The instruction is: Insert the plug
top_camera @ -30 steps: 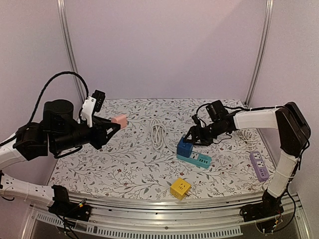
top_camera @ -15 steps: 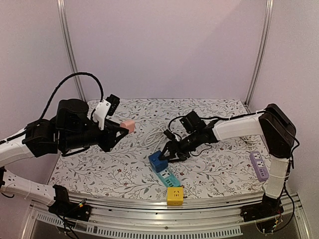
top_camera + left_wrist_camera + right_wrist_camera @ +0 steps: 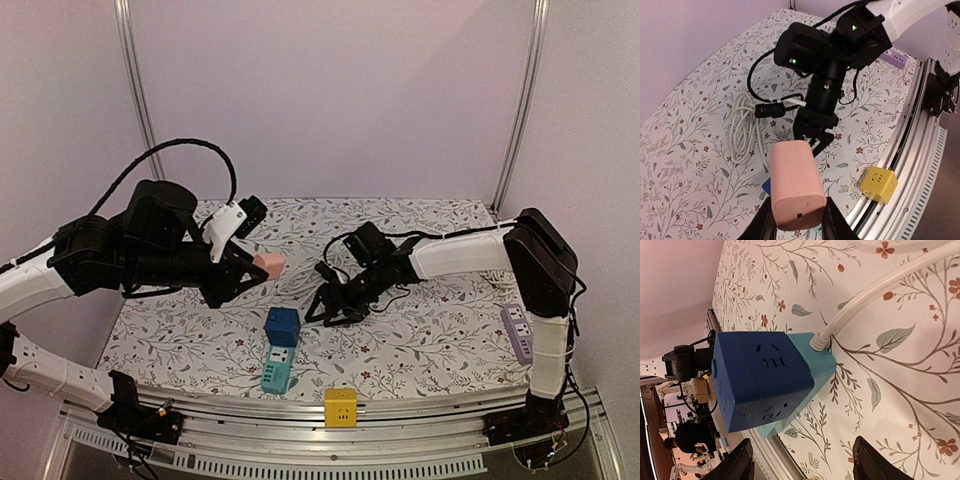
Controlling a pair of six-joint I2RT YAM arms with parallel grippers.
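Dragged by the right arm, the teal power strip (image 3: pixel 277 372), with the blue cube adapter (image 3: pixel 282 326) seated on its far end, now lies front and centre on the tabletop (image 3: pixel 430 340). The yellow cube (image 3: pixel 340 406) has been nudged to the near rail. The right gripper (image 3: pixel 326 303) sits just behind the strip, fingers spread, holding nothing. The left gripper (image 3: pixel 797 222) has swung inward, pinching the pink plug (image 3: pixel 794 185) in the air above and beyond the strip. The socket looks staged, but insertion is not begun: the plug must yet be lowered, aligned and pressed home. No container is in view; the cube aside, the strip's visible sockets are unfilled.
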